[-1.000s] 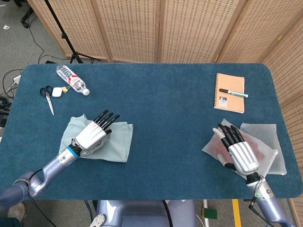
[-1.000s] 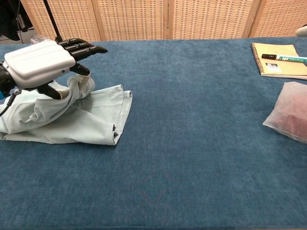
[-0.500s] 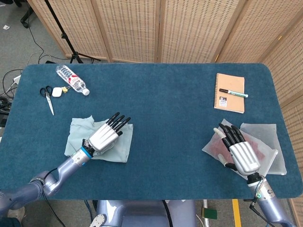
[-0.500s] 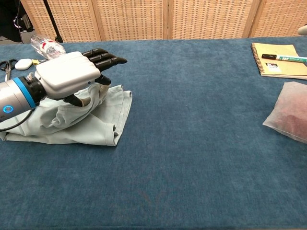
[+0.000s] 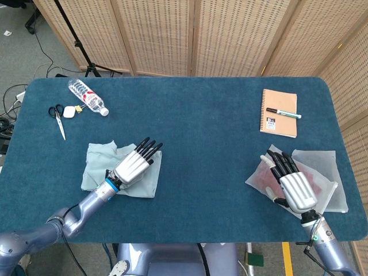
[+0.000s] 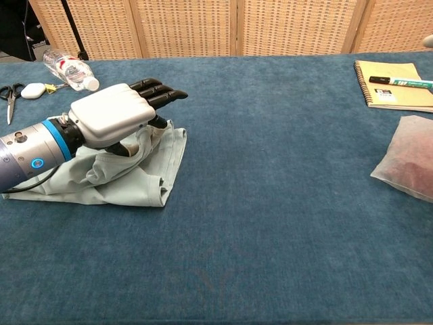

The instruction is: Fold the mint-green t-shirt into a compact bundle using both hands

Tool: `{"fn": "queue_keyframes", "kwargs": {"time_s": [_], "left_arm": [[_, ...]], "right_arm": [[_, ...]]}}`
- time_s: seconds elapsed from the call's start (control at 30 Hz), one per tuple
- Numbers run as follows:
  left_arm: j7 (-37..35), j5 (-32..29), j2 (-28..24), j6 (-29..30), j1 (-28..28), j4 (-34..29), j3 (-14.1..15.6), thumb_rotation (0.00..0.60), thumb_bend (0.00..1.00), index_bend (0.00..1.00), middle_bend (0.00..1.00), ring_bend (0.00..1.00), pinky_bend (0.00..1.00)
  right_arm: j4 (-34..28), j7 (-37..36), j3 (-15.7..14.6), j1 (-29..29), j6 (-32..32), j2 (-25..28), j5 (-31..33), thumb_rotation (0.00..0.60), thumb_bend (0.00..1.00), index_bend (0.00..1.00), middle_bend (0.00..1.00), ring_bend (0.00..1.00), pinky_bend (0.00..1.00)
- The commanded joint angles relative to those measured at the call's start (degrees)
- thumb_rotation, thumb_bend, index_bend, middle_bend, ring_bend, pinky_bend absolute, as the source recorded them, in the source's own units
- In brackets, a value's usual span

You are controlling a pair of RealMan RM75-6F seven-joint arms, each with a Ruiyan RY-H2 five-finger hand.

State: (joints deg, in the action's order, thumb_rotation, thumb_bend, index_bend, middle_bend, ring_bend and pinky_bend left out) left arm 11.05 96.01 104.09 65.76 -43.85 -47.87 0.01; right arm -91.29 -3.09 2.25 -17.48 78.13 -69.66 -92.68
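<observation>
T-shirt (image 5: 98,167) lying lower left on desk (image 5: 195,126), long axis left-right, bare desk to its right. Left hand (image 5: 133,166) pinching a fold, fingers (image 6: 162,93) pointing right. Right hand (image 5: 290,183), fingers apart, hovering over bag (image 5: 322,172) lower right.

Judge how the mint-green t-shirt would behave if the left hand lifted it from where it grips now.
The t-shirt is probably floppy: it lies in soft wrinkled layers under the left hand, so the ungripped part would likely sag and unfold. It looks thin, so likely light. On the napped blue table it may drag rather than slide.
</observation>
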Motion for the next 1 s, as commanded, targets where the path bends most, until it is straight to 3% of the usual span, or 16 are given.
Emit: {"fn": "queue_keyframes", "kwargs": {"time_s": [0.03,0.07,0.1,0.17,0.27,0.43,0.67,0.8,1.0], "left_arm": [[-0.9,-0.7,0.7,0.5,0.2,0.2,-0.6,0.600,0.54,0.13,0.00,0.00,0.00],[-1.4,-1.0,1.0,0.9,0.4,0.3,-0.9,0.600,0.46,0.03,0.00,0.00,0.00],[-1.7,-1.2,1.2,1.1,0.5,0.4,-1.0,0.600,0.41,0.00,0.00,0.00,0.00],[-2.3,-1.5,1.2,1.2,0.5,0.3,-1.1,0.600,0.27,0.00,0.00,0.00,0.00],[-3.0,-1.6,1.0,1.6,0.6,-0.1,-1.3,0.600,0.17,0.00,0.00,0.00,0.00],[-4.6,-1.8,-0.2,3.0,1.0,-2.2,-1.6,0.600,0.12,0.00,0.00,0.00,0.00],[-6.2,-1.8,-6.8,6.7,2.7,-10.5,-2.2,0.600,0.12,0.00,0.00,0.00,0.00],[-5.0,-2.5,-11.6,5.9,4.0,-15.0,-1.2,0.600,0.13,0.00,0.00,0.00,0.00],[-5.3,-3.3,-13.6,4.2,5.4,-16.8,0.3,0.600,0.13,0.00,0.00,0.00,0.00]], "right_arm": [[0.0,0.0,0.0,0.0,0.0,0.0,0.0,0.600,0.41,0.00,0.00,0.00,0.00],[0.0,0.0,0.0,0.0,0.0,0.0,0.0,0.600,0.41,0.00,0.00,0.00,0.00],[0.0,0.0,0.0,0.1,0.0,0.0,0.0,0.600,0.41,0.00,0.00,0.00,0.00],[0.0,-0.1,0.0,0.1,0.0,0.1,0.0,0.600,0.41,0.00,0.00,0.00,0.00],[-0.1,-0.1,0.0,0.1,0.0,0.1,0.0,0.600,0.41,0.00,0.00,0.00,0.00],[-0.2,0.0,-0.1,0.1,0.0,0.2,0.0,0.600,0.41,0.00,0.00,0.00,0.00],[-0.2,-0.2,-0.1,0.2,0.1,0.2,-0.1,0.600,0.42,0.00,0.00,0.00,0.00],[-0.4,-0.1,-0.2,0.2,0.1,0.3,-0.4,0.600,0.42,0.00,0.00,0.00,0.00],[-0.6,0.2,-0.3,0.2,0.2,0.2,-0.7,0.600,0.44,0.00,0.00,0.00,0.00]]}}
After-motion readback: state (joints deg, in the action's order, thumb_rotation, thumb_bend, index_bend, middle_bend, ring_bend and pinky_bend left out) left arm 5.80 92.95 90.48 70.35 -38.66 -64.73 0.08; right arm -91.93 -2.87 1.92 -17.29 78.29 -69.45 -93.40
